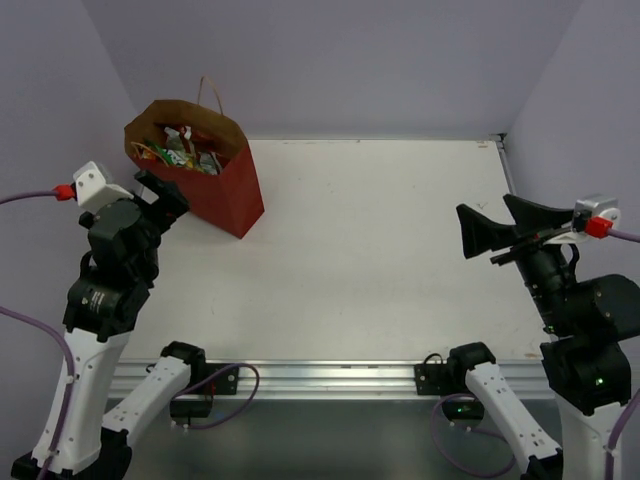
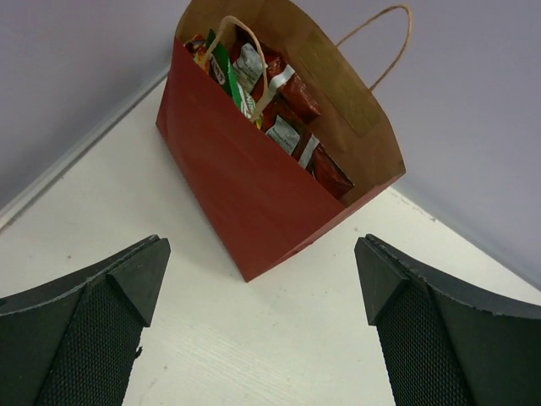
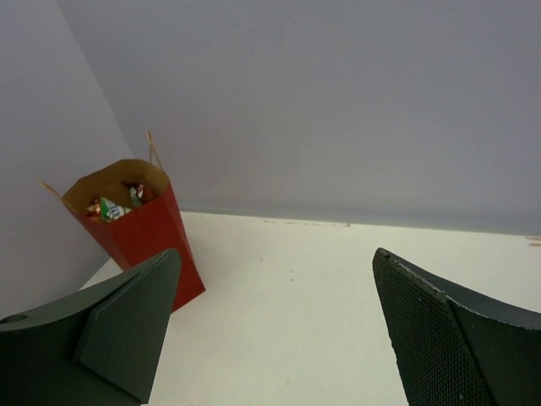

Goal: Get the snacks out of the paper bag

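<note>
The reddish-brown paper bag (image 1: pixel 225 190) stands upright at the far left of the table, mouth open, with the snacks (image 1: pixel 180 148) packed inside. In the left wrist view the bag (image 2: pixel 245 194) sits just ahead, holding red, silver and green-white packets (image 2: pixel 270 97); a blue one does not show. My left gripper (image 1: pixel 165 195) is open and empty, close beside the bag's near left side. My right gripper (image 1: pixel 500 225) is open and empty at the far right, well away from the bag (image 3: pixel 148 233).
The white table (image 1: pixel 380 250) ends at a raised rim along the back and right. Purple walls close in behind and on both sides. The bag's loop handles (image 2: pixel 385 38) stick up above its mouth.
</note>
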`<state>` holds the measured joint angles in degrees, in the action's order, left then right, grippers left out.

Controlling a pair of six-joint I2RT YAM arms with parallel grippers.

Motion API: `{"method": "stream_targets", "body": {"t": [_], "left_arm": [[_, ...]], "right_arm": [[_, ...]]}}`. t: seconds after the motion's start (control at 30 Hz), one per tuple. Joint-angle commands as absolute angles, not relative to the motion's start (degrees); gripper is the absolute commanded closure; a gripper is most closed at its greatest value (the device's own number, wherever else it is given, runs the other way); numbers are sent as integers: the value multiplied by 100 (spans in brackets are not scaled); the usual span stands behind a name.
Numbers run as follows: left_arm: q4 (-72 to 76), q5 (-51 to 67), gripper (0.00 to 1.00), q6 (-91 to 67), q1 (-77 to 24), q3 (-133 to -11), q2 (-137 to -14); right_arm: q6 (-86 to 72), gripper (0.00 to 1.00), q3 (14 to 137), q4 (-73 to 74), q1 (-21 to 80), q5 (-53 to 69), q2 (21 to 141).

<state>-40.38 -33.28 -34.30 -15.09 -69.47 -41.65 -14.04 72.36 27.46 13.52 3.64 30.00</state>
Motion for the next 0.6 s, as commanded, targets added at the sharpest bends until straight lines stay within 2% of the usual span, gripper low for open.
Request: {"method": "stream_targets", "body": {"t": [0.0,0.33,0.57], "left_arm": [[-3858,-3595,0,-4209,-1529,-7100,-4622],[-3139,-4367,0,-4869,-1521,-7796,-6766],[-3392,-4640,0,-5247,-1090,-8576,-8129]], "right_arm": [[-1687,1,7041,2882,1371,905,3190],[-2619,1,5969,2672,1380,2416,3164],[-2602,1,5607,2733,1380,2532,3050]]}}
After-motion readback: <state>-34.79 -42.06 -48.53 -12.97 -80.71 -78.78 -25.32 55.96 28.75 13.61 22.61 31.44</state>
